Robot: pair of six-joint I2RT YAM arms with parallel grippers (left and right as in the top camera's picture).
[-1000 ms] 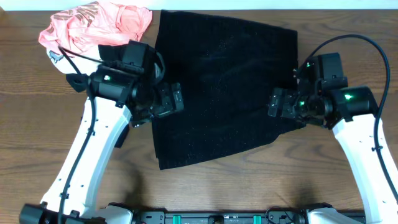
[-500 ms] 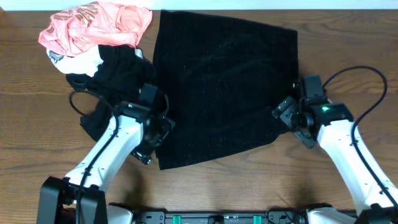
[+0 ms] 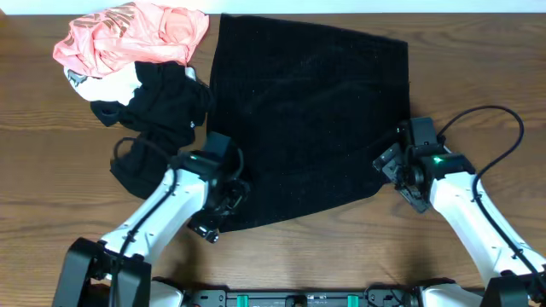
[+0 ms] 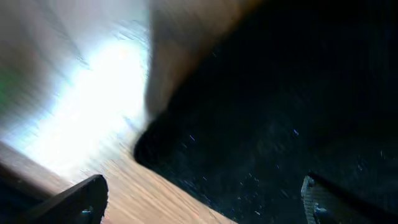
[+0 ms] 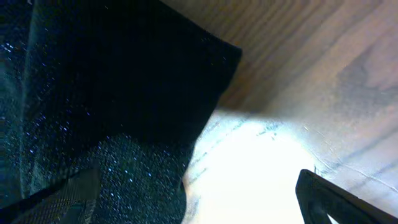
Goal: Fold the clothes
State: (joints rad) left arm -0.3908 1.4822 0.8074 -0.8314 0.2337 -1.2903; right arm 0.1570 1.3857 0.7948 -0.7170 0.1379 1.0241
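Near spread left fingers [image 4: 78, 200], right fingers [image 5: 339, 199]: lower corners of clothes [image 3: 307, 119].

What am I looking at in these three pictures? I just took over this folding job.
Two white robot arms, each with a two-finger gripper, work at a brown wooden table. The overhead view looks straight down; the other two come from wrist cameras, that gripper's dark fingers showing at the bottom corners. A large black fuzzy knit garment lies spread flat. Beside its far left corner sit a crumpled salmon-pink garment and a smaller smooth black garment. The left gripper and right gripper hang open above the big garment's near corners, holding nothing.
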